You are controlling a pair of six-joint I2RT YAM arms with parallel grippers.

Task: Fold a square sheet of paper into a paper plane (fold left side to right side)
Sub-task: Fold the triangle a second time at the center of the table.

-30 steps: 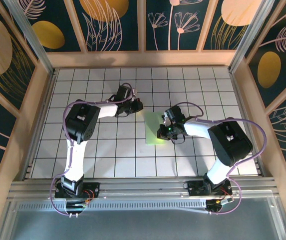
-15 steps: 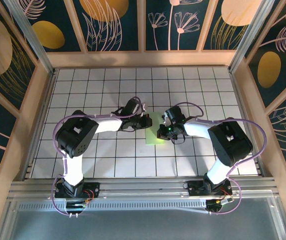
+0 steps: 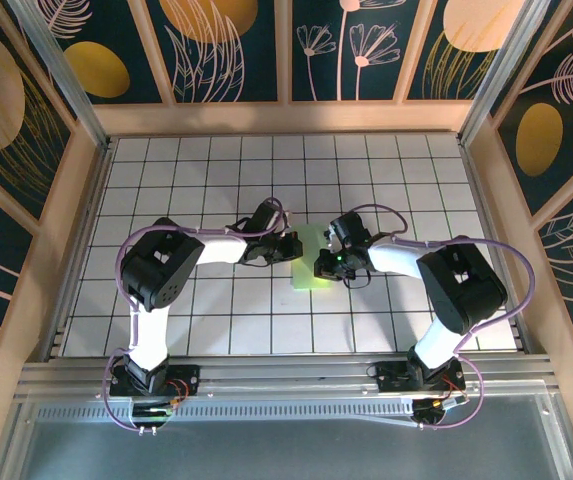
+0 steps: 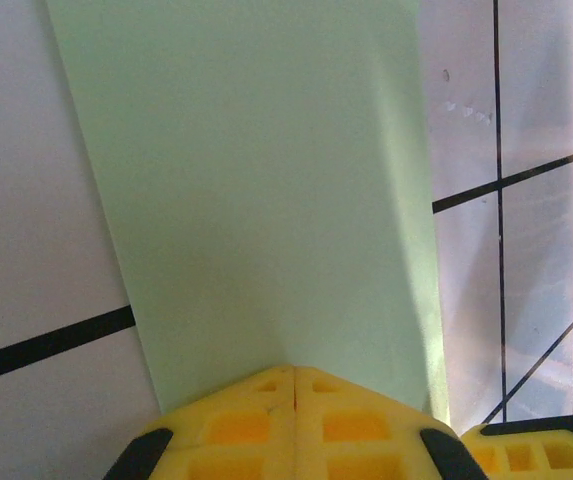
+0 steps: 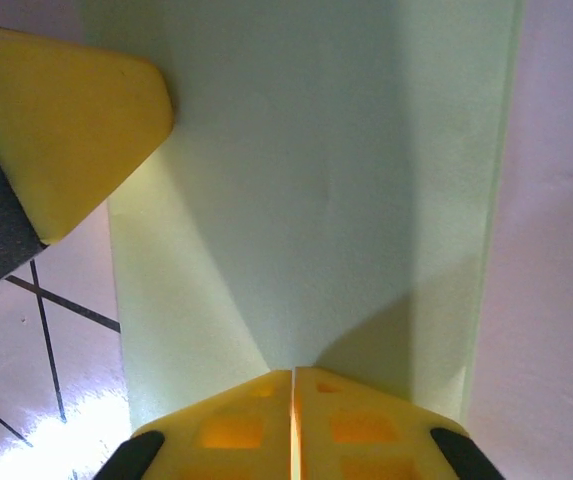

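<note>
Yellow-padded and shut tight, the left gripper [image 4: 294, 372] plants its joined fingertips on a thin, pale light-green sheet of paper [image 4: 256, 180], which runs flat ahead of the tips as a narrow strip, apparently already doubled over. The right gripper [image 5: 294, 372] is likewise closed, its jaws meeting at a hairline seam and its tips set on the same sheet from the opposite side. Neither holds the paper; both appear to press it down. The right gripper's yellow pad sits just right of the left one's tips, while the left gripper's finger lies ahead and to the left of the right one's, with bare paper between.

The sheet looks feather-light, limp and easily creased or torn, and on the glossy surface it would likely slide under any sideways push. The best hold is probably a free edge or corner, lifted just enough for a finger to slip beneath while the other gripper pins the strip beside the fold line.

Under both grippers lies a white tabletop [image 3: 216, 310] ruled in black grid lines, flat and offering no lip to pry against. Behind each gripper its white-and-black arm [image 3: 461, 285] reaches in, so each crowds the other's path across the sheet. Far beyond the fingertips, wooden-framed dark wall panels [image 3: 236, 50] with floral motifs stand well apart.
</note>
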